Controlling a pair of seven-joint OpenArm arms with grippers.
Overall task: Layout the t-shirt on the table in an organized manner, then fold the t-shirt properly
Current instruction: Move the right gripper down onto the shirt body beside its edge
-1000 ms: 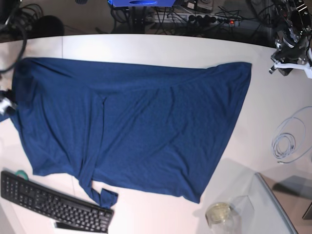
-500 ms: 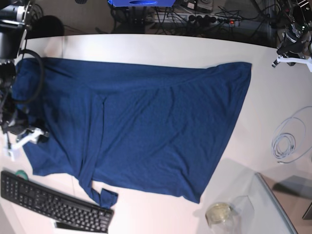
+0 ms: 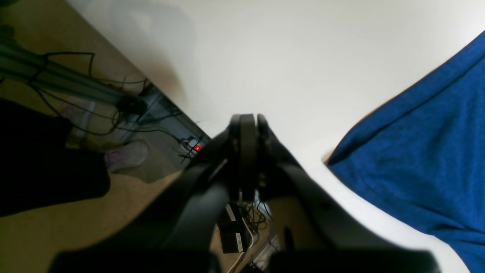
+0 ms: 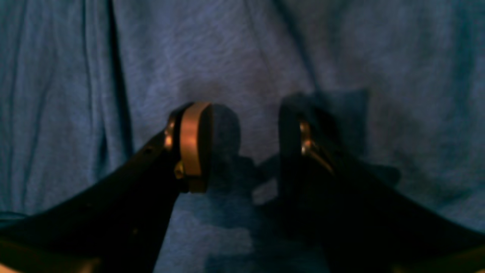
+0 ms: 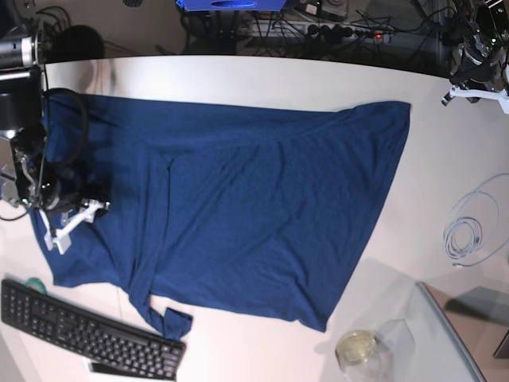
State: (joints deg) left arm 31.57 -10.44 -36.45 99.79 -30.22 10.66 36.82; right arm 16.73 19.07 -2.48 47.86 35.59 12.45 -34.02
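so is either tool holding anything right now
Nothing is held. The left tool is shut on nothing beside the t-shirt; the right tool hangs open above it.

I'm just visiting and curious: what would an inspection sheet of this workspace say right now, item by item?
Surface: white table, curved far edge.
Job's things: t-shirt spread out, not yet folded, one sleeve bunched near the keyboard.
Clutter: black keyboard, small glass jar, glass panel.
Grippers: right gripper open, over the shirt's fabric; left gripper shut, empty, at the table's edge.
Cables: coiled pale cable on the table; power strip behind.
Surroundings: floor with wiring beyond the table.
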